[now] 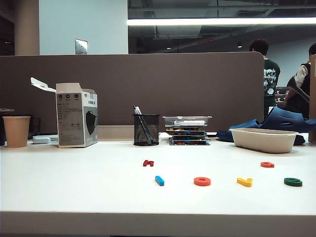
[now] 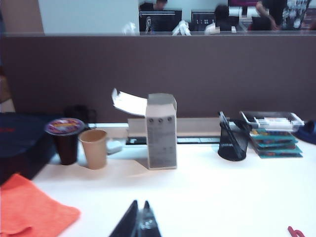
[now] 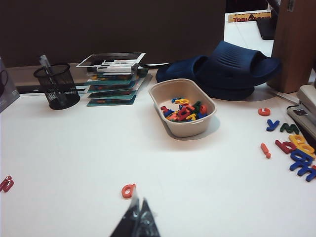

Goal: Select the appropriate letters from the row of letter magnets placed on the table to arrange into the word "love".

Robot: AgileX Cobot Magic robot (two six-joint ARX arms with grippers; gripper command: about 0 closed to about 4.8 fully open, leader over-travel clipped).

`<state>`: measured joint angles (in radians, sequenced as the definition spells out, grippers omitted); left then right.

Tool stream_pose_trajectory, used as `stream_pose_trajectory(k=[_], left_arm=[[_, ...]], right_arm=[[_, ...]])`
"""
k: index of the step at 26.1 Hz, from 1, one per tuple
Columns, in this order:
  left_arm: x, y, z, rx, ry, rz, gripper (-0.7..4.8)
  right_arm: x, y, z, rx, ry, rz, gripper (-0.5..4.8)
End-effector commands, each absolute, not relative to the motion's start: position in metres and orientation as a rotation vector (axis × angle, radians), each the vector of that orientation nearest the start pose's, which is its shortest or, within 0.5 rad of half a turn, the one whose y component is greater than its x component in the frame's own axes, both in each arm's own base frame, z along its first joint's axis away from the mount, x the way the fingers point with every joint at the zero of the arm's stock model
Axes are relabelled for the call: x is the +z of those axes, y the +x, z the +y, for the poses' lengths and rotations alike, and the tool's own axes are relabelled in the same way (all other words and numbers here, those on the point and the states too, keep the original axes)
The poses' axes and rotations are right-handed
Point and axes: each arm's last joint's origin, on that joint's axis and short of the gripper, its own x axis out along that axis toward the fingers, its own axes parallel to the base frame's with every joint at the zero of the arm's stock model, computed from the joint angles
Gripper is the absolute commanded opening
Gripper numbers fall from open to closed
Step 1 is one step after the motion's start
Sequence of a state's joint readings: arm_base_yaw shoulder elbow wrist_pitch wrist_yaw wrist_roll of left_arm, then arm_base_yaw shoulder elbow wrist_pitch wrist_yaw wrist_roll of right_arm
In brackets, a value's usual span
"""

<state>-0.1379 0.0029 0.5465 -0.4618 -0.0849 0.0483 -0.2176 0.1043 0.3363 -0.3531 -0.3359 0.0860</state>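
Observation:
On the white table (image 1: 74,187), four letters lie in a row near the front: a blue bar (image 1: 159,180), an orange-red ring (image 1: 202,181), a yellow letter (image 1: 244,181) and a dark green letter (image 1: 293,181). A dark red letter (image 1: 148,163) and another orange-red letter (image 1: 267,164) lie farther back. Neither arm shows in the exterior view. My left gripper (image 2: 140,205) is shut and empty above bare table, with the dark red letter (image 2: 295,232) off to one side. My right gripper (image 3: 139,202) is shut and empty, its tips well above the table.
Along the brown partition (image 1: 148,84) stand a paper cup (image 1: 16,131), an opened box (image 1: 76,114), a mesh pen holder (image 1: 146,129), stacked cases (image 1: 187,129) and a beige tray (image 3: 170,123) of spare letters. Blue slippers (image 3: 232,69), loose letters (image 3: 291,145) and an orange cloth (image 2: 29,210) lie at the sides.

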Motion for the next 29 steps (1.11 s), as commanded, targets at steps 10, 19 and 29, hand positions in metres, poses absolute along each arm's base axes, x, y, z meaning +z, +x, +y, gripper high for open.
stream_pose_trajectory(k=[10, 19, 29], left_arm=[[0.216, 0.085, -0.013, -0.161, 0.033, -0.227, -0.05], [0.188, 0.094, -0.015, -0.186, 0.046, -0.238, -0.05], [0.185, 0.094, -0.015, -0.188, 0.036, -0.211, -0.05]], right_arm=[[0.179, 0.09, -0.013, 0.031, 0.054, 0.046, -0.02], [0.162, 0.095, -0.014, 0.017, -0.023, 0.055, -0.02], [0.157, 0.096, -0.015, -0.009, -0.043, 0.066, 0.0]])
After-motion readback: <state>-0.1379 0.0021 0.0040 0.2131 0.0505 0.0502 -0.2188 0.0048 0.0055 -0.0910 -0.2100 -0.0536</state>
